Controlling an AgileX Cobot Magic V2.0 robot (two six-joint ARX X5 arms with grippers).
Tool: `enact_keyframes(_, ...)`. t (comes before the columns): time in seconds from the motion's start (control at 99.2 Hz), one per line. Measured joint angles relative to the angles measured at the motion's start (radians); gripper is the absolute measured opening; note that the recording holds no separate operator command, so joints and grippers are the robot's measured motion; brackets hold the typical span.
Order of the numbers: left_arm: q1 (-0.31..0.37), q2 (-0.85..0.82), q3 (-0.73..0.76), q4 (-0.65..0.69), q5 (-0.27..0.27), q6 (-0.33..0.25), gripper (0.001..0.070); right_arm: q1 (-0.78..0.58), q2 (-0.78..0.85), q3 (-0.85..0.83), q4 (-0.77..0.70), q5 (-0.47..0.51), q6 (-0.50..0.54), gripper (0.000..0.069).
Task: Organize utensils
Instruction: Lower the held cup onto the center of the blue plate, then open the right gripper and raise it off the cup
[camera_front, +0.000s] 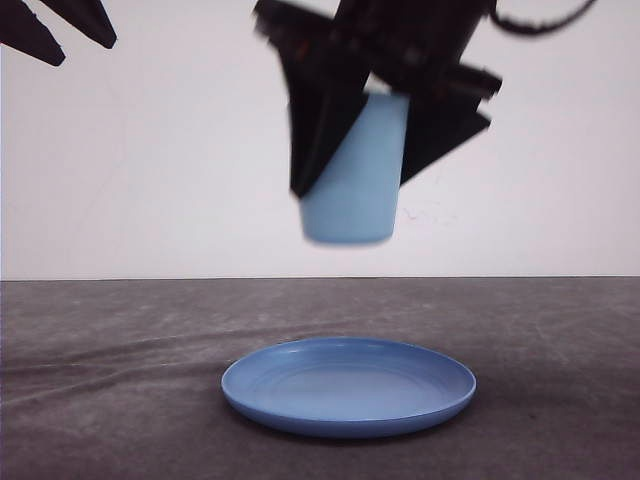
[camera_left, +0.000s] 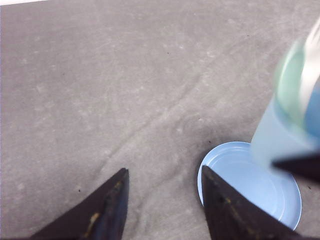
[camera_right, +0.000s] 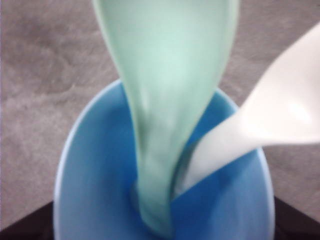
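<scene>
My right gripper (camera_front: 352, 185) is shut on a light blue cup (camera_front: 350, 218) and holds it in the air above a round blue plate (camera_front: 348, 392). In the right wrist view, a pale mint-green spoon (camera_right: 170, 75) and a white spoon (camera_right: 285, 110) stand handle-down inside the cup (camera_right: 95, 190), leaning apart. The white spoon's tip is out of frame. Up at the far left, my left gripper (camera_front: 85, 52) is open with nothing in it. In the left wrist view the left gripper (camera_left: 164, 171) hovers over the table beside the plate (camera_left: 250, 185), with the cup (camera_left: 275, 142) blurred nearby.
A grey cloth (camera_front: 110, 360) covers the table, with shallow wrinkles running across it. A plain white wall (camera_front: 160, 180) stands behind. The plate lies near the table's front middle.
</scene>
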Motion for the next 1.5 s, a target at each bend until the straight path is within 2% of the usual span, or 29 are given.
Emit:
enact_keyframes(0.212,0.000,0.015,0.000,0.000,0.000,0.000,0.0271,0.054,0.066,-0.115,0.147,0.068,0.025,0.0402)
enact_keyframes(0.434,0.000,0.026,0.000,0.000,0.000,0.000,0.0271,0.060,0.158,-0.129,0.242,0.088,0.031,0.0402)
enact_keyframes(0.817,0.000,0.026,0.000,0.000,0.000,0.000,0.0271,0.060,0.189,-0.129,0.273,0.093,0.070,0.0406)
enact_keyframes(0.938,0.000,0.026,0.000,0.000,0.000,0.000,0.0271,0.060,0.189,-0.129,0.257,0.093,0.082,0.0472)
enact_keyframes(1.099,0.000,0.026,0.000,0.000,0.000,0.000,0.0271,0.060,0.189,-0.129,0.253,0.094,0.095,0.0506)
enact_keyframes(1.301,0.000,0.026,0.000,0.000,0.000,0.000,0.0271,0.059,0.189,-0.129,0.218,0.094,0.101,0.0662)
enact_keyframes(1.503,0.000,0.026,0.000,0.000,0.000,0.000,0.0271,0.060,0.164,-0.129,0.156,0.074,0.108,0.0679)
